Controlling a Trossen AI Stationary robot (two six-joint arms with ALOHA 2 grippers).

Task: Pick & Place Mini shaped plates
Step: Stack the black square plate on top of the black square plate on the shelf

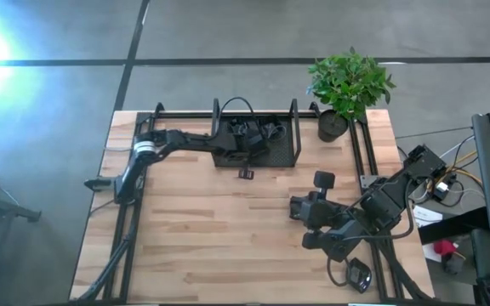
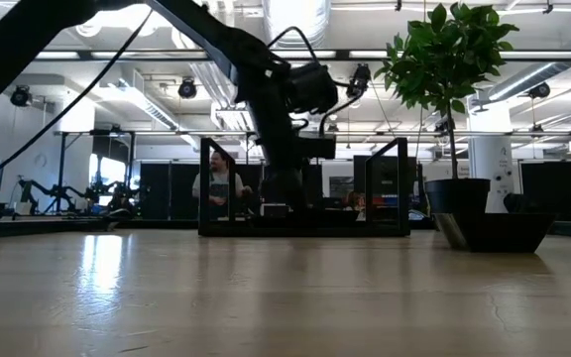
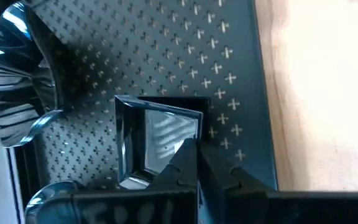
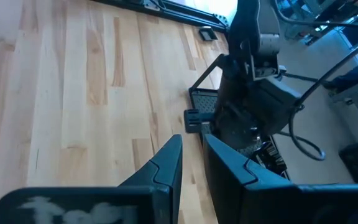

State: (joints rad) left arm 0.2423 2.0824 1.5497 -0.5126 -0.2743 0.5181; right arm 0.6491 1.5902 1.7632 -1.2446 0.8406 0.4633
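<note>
The mini shaped plates lie in the black mesh tray at the table's far middle. In the left wrist view I see a square glossy plate just over the tray floor, a rounded fluted one beside it and the rim of another. My left gripper is shut and points down into the tray, its tips holding the square plate's edge. My right gripper hangs above the table's right part, open by a narrow gap with nothing between its fingers. My left gripper's shut fingertips hold the near edge of the square plate, coming from above at a slant. The plate hangs tilted just over the tray floor.
A potted plant stands right of the tray. A small dark piece of my left arm's wrist hangs over the wood just in front of the tray. The tray's upright wire ends rise at its sides. A person shows beyond the table. Bare wood fills the near half.
</note>
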